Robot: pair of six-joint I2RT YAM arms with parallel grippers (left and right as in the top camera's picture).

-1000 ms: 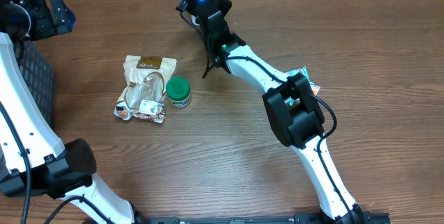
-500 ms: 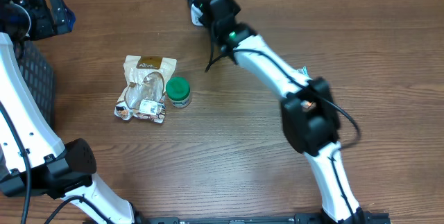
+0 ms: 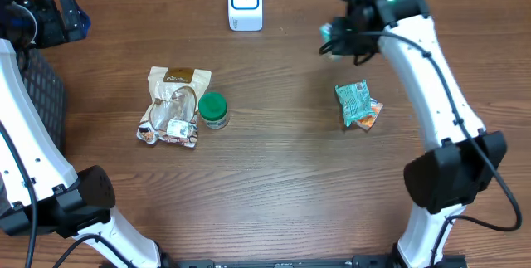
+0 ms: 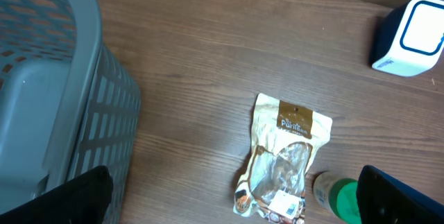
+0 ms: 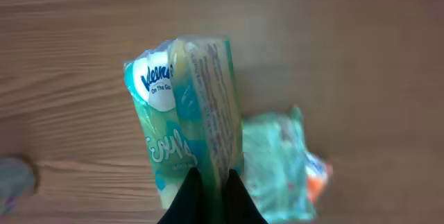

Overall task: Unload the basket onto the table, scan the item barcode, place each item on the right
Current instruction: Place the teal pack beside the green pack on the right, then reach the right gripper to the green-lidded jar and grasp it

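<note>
My right gripper [image 5: 212, 195] is shut on a green and white tissue pack [image 5: 186, 110], pinching its lower seam. It holds the pack [image 3: 332, 31] in the air right of the white barcode scanner [image 3: 245, 2], out past the green snack packet [image 3: 357, 103] that lies on the table. In the right wrist view that packet [image 5: 277, 161] shows blurred behind the pack. My left gripper [image 3: 51, 17] hovers open at the far left corner, nothing between its fingers [image 4: 69, 197]. Below it lie a brown pouch [image 4: 284, 156] and a green-lidded jar [image 4: 341, 197].
A grey slatted basket [image 4: 48, 92] stands at the table's left edge, also seen from overhead [image 3: 41, 94]. The pouch [image 3: 174, 104] and jar [image 3: 213, 109] lie left of centre. The scanner [image 4: 413, 35] sits at the back edge.
My right arm has swung from over the scanner to the right, carrying the tissue pack, and the scanner is uncovered. The left arm has not moved.
</note>
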